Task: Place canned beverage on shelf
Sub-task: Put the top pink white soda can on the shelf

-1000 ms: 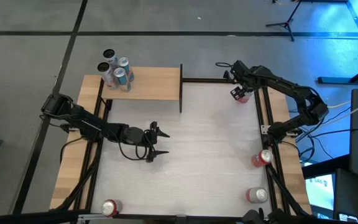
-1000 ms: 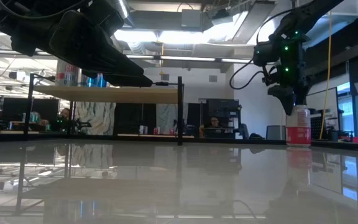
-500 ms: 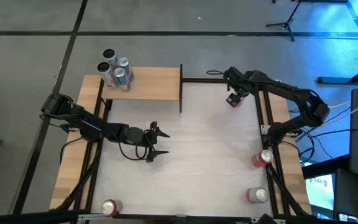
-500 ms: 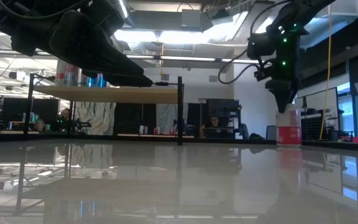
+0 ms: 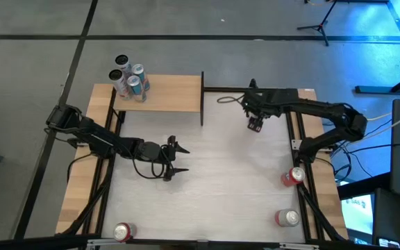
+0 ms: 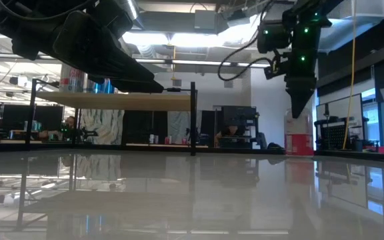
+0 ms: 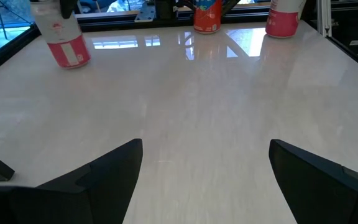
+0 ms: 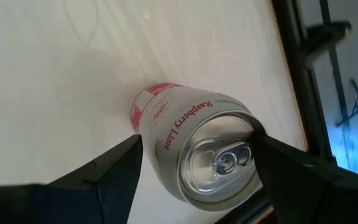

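A pink-and-silver beverage can (image 8: 185, 124) stands upright near the table's far right, with my right gripper (image 5: 255, 124) shut on it from above; the low view shows the can (image 6: 299, 141) under the gripper. The shelf (image 5: 167, 92), a tan board on black posts (image 6: 122, 101), stands at the far left, with several cans (image 5: 129, 78) on its far left corner. My left gripper (image 5: 173, 160) hovers open over the table's middle left, nothing between its fingers (image 7: 107, 171). My right gripper pinches the can's upper wall (image 8: 149, 134), just below the top rim, between its two fingers. One finger (image 8: 114, 168) is on each side. The fingers come steeply from above. The can stays upright, its base at the tabletop; whether it is lifted clear I cannot tell.
Two more cans (image 5: 294, 176) (image 5: 287, 218) stand by the right rail, and another (image 5: 122, 231) sits near the front left corner. A black post (image 5: 202, 101) marks the shelf's right end. The white tabletop (image 5: 221, 173) lies open between the arms.
My right gripper has carried the can from the far right corner toward the table's left and a little nearer, rolling its wrist on the way. The can has stayed upright beneath the fingers.
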`<state>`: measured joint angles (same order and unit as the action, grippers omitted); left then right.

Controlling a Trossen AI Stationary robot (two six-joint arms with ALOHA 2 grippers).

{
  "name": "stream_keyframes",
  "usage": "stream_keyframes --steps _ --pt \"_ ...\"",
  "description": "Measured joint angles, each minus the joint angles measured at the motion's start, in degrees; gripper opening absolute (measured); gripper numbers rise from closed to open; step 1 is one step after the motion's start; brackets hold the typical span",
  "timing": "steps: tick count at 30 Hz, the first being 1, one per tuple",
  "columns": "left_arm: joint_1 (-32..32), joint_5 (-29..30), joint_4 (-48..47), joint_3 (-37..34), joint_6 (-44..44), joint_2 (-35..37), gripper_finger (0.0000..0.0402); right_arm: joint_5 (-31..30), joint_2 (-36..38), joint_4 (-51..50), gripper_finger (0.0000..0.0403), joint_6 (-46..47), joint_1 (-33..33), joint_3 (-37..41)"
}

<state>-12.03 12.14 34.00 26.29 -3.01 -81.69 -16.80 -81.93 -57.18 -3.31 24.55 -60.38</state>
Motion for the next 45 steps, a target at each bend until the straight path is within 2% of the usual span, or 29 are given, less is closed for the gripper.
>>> stream_keyframes --steps 19,30,39,42,45 --pt "0.01 0.0 0.02 0.01 0.0 0.0 0.0341 0.0 0.0 0.8 0.0293 1.53 -21.26 0.02" --pt "0.0 0.0 0.04 0.01 0.02 0.0 0.0341 0.13 0.0 4.57 0.0293 2.28 -32.28 0.04" --pt "0.0 0.0 0.09 -0.01 0.0 0.0 0.0341 -0.82 0.9 -0.37 0.0293 11.86 -36.09 -7.04" --pt "-0.39 0.02 0.08 -0.01 -0.46 0.0 0.0341 -2.41 3.68 0.67 0.0293 17.3 -37.2 -6.02" --pt "-1.09 -0.01 0.05 0.0 -0.9 0.0 0.0341 -6.58 6.3 1.81 0.0293 23.85 -38.76 -2.61"
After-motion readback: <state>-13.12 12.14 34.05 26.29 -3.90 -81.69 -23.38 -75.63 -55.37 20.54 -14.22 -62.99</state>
